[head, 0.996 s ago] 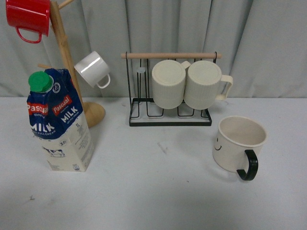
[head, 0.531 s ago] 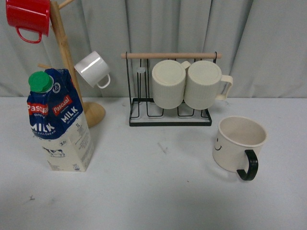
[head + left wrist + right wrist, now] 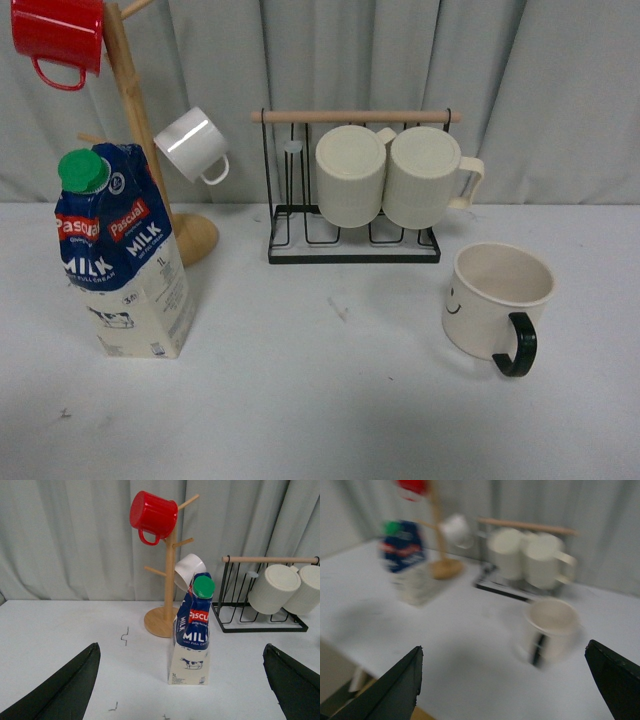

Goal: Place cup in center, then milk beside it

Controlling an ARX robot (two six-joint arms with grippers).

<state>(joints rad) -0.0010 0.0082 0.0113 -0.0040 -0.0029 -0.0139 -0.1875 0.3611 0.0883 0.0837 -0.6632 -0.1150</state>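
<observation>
1. Cup [image 3: 497,300] stands upright near the right edge of the worktop [image 3: 300,410], mouth up, with its black handle towards the near edge (the smiley faces left).
2. Milk [image 3: 125,255] stands upright near the left edge, well apart from the cup, with its green cap on.
3. A small black mark [image 3: 340,308] shows on the bare grey surface between them.
4. Along the far edge, a wire rack [image 3: 350,256] holds two ribbed mugs [image 3: 352,175]. A wooden mug tree [image 3: 135,100] behind the milk carries a red mug [image 3: 58,35] and a white mug [image 3: 192,143].
5. Left fingers [image 3: 70,685] are spread wide and hold nothing, with the milk seen between them.
6. Right fingers [image 3: 395,685] are likewise wide and empty (that view is blurred), with the cup ahead of them.
</observation>
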